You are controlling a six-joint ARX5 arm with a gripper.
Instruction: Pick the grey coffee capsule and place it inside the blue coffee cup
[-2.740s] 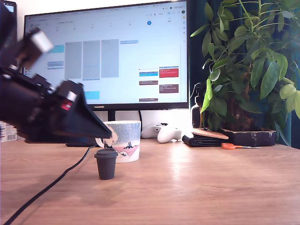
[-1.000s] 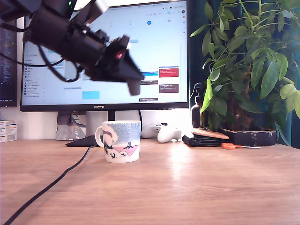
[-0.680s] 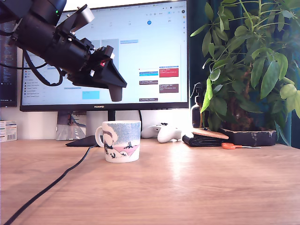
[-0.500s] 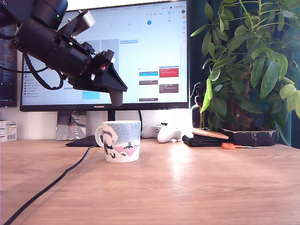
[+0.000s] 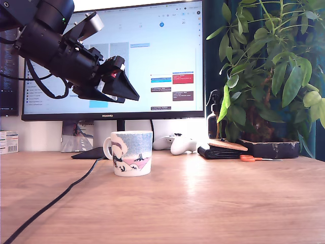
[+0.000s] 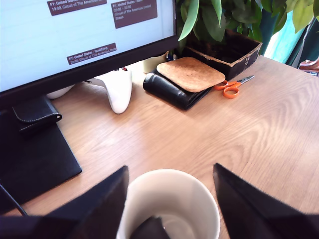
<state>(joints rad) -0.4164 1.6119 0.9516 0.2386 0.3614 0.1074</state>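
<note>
End effector (image 5: 129, 95) hangs half open and empty; directly below it, the grey coffee capsule (image 6: 149, 230) sits inside the blue coffee cup (image 5: 131, 152).

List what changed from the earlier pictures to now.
The gripper lifted the grey coffee capsule off the desk, carried it above the blue coffee cup, then opened and let it go; it now lies inside the cup. The cup, monitor and plant stayed put.

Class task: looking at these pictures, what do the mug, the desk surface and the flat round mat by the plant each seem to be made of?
Mug: probably glazed ceramic, with a smooth glossy white inside and printed outside. Desk: wood or wood-look laminate, visible grain with a soft sheen. Mat: likely cork, speckled brown and matte.
</note>
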